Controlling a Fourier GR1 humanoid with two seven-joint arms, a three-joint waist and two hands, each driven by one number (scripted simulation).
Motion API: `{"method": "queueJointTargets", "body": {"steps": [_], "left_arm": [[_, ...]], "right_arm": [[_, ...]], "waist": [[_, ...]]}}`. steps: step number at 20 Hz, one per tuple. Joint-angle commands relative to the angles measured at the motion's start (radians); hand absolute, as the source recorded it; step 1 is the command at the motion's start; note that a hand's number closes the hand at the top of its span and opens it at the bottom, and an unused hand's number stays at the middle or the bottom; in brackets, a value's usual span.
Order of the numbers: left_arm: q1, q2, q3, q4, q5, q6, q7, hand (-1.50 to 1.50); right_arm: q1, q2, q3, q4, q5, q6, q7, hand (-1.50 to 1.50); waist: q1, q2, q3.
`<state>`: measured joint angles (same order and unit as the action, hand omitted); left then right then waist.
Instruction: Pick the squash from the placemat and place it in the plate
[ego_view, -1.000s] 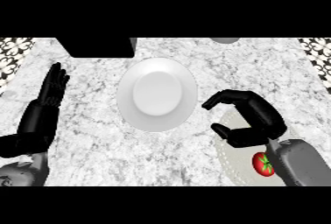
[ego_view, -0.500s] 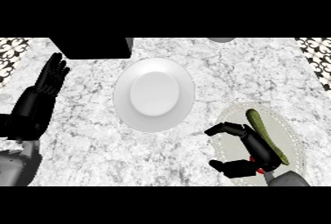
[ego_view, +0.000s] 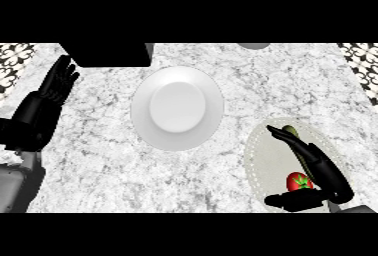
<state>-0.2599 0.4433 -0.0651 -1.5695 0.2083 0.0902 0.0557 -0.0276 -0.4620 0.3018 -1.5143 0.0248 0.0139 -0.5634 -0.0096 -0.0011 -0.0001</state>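
Two hands show over the marbled counter (ego_view: 244, 75). The right hand (ego_view: 319, 167) lies over the pale oval placemat (ego_view: 258, 155) at the lower right, its fingers (ego_view: 284, 136) stretched long toward the mat's far end and its thumb (ego_view: 291, 201) set apart near the mat's near edge, so the hand is spread and clasps nothing. The green tip of the squash (ego_view: 291, 130) shows beside the fingers at the upper part of the placemat; most of the rest of it lies hidden under the fingers (whether they touch it cannot be told). A red tomato (ego_view: 297, 181) with a green stem sits on the same mat, in the gap between fingers and thumb.

The white plate (ego_view: 177, 108) rests near the middle of the counter, up and to the left of the placemat and apart from it, with nothing on it. The left hand (ego_view: 52, 92) stands at the left edge, fingers straight and pointing up, at rest. A dark box (ego_view: 103, 53) sits at the counter's far side, above the plate.
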Motion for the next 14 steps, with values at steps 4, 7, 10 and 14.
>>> {"method": "queueJointTargets", "body": {"steps": [4, 7, 10, 14], "left_arm": [[-0.018, 0.012, 0.03, 0.015, 0.014, -0.021, 0.006, 0.0], [-0.006, -0.002, 0.006, -0.004, 0.001, -0.013, 0.02, 0.0], [0.023, -0.013, -0.004, -0.034, -0.019, 0.004, 0.016, 0.0], [0.022, -0.007, 0.016, -0.03, -0.005, -0.018, 0.013, 0.0]], "right_arm": [[-0.024, -0.266, -0.059, -0.142, 0.147, 0.035, 0.307, -1.5], [-0.023, -0.39, -0.041, -0.174, 0.224, 0.113, 0.43, -1.5], [-0.044, -0.451, 0.003, -0.238, 0.261, 0.21, 0.587, -1.5], [-0.06, -0.493, 0.046, -0.272, 0.25, 0.365, 0.718, -1.5]], "waist": [[-0.011, -0.005, -0.005], [-0.006, -0.006, -0.005], [0.005, -0.006, -0.005], [0.011, -0.002, -0.002]]}}
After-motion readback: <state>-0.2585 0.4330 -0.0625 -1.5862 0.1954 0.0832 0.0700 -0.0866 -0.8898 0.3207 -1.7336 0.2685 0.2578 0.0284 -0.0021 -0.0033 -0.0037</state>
